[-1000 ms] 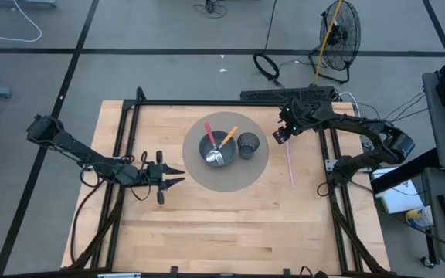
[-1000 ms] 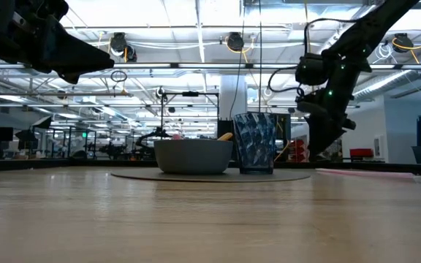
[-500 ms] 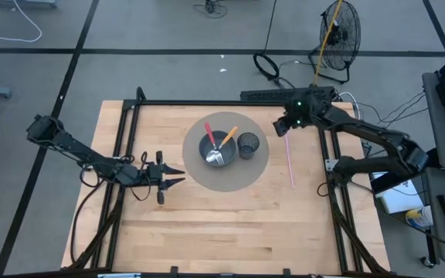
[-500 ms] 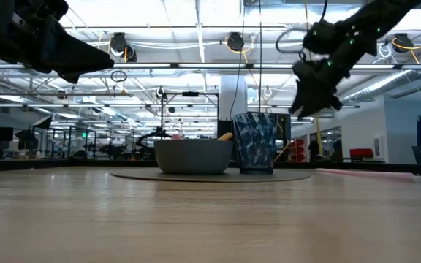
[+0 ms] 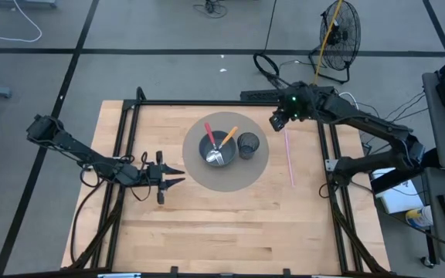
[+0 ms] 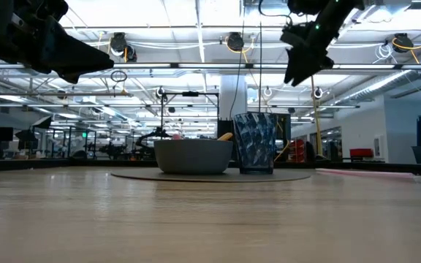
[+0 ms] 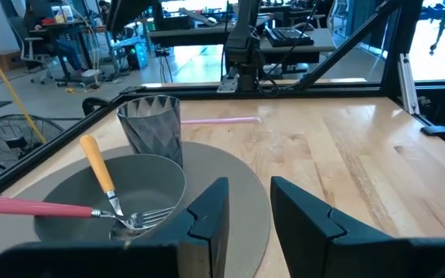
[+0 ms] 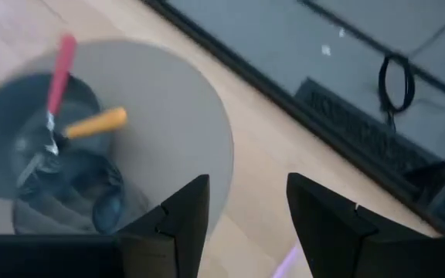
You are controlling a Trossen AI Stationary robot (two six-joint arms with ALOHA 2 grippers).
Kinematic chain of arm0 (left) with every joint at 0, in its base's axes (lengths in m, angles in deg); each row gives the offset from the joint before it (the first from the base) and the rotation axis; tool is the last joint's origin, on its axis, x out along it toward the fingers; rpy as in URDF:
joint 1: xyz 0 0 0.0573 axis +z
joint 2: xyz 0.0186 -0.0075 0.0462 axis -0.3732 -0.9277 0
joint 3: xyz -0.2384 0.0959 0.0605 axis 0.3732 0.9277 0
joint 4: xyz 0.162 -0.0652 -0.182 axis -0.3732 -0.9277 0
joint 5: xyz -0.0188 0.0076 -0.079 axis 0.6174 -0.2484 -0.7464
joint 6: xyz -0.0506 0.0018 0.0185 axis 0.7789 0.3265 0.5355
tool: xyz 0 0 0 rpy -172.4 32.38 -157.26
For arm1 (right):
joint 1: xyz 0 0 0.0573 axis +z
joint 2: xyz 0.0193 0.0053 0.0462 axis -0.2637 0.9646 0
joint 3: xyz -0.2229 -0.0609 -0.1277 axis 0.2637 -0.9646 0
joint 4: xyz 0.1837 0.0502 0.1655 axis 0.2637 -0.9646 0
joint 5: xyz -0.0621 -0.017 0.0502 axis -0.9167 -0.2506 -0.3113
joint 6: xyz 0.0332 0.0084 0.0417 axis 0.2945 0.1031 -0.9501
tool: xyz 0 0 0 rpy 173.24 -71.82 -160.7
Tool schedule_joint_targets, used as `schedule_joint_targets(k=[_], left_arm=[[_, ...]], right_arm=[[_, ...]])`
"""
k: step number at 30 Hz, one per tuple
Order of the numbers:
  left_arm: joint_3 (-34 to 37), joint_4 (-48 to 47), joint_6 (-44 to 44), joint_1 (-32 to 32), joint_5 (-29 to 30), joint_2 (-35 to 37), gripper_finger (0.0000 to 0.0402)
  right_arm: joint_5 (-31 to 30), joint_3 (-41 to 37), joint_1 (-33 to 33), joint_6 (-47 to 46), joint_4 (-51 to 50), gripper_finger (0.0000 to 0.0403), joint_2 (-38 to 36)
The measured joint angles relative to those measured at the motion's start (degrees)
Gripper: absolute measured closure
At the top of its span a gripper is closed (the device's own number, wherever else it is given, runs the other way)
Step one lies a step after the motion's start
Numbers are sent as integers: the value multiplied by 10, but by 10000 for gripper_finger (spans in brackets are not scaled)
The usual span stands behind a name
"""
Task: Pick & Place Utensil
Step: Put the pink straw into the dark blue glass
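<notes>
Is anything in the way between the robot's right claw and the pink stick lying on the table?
Nothing visible. The right gripper hangs open in the air above the table's far edge, and the pink utensil lies alone on bare wood nearby.

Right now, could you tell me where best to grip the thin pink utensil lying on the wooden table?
Probably grip the thin pink utensil mid-length, from straight above, fingers across its width: it lies flat on the bare wooden table, clear of the round grey mat.

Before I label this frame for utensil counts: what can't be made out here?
- Utensil heads in the bowl: the bowl wall hides them in the low view.
- Inside of the cup: too small from above.
- Pink stick: far end cut off in the left wrist view; its type is unclear.
</notes>
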Motion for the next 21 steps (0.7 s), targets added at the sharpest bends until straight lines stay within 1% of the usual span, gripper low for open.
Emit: schedule_joint_targets(k=[6, 14, 21], left_arm=[[0, 1, 4, 0, 0, 0, 298], [0, 1, 12, 0, 0, 0, 298], [0, 0, 13, 0, 0, 0, 298]], right_arm=[[1, -32, -11, -16, -5, 232, 31], [2, -73, -30, -31, -3, 232, 100], [2, -91, -39, -42, -6, 232, 155]])
